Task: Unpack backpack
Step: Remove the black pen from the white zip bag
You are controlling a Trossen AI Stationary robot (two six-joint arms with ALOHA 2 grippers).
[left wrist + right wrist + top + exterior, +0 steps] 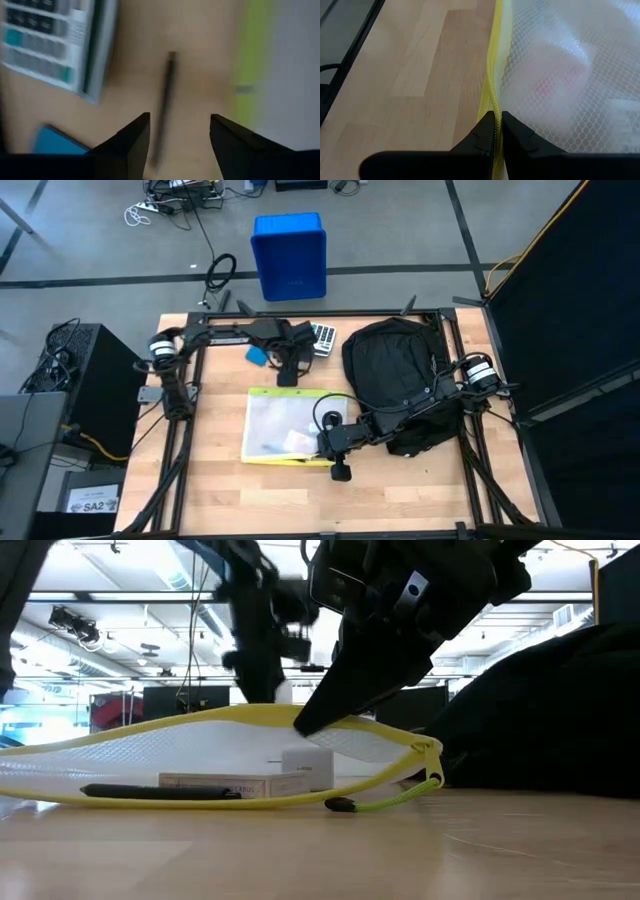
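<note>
On the wooden table (220, 480), a yellow-edged mesh pouch (285, 426), a grey calculator (324, 337) and a thin dark pen (164, 107) lay unpacked beside the large black fabric backpack (395, 375), the right gripper (498, 120) clenching the pouch's zipper edge, the left gripper (179, 131) with jaws parted over the pen; whether more remained inside was hidden.

Ahead of left gripper (179, 131): bare wood, crossed by a thin dark pen (164, 107). One side: calculator (52, 40) and blue item (57, 144). Other side: yellow-edged mesh pouch (285, 425) (right gripper (498, 124) pinches its zipper edge). Beyond the pouch: backpack (395, 370).
</note>
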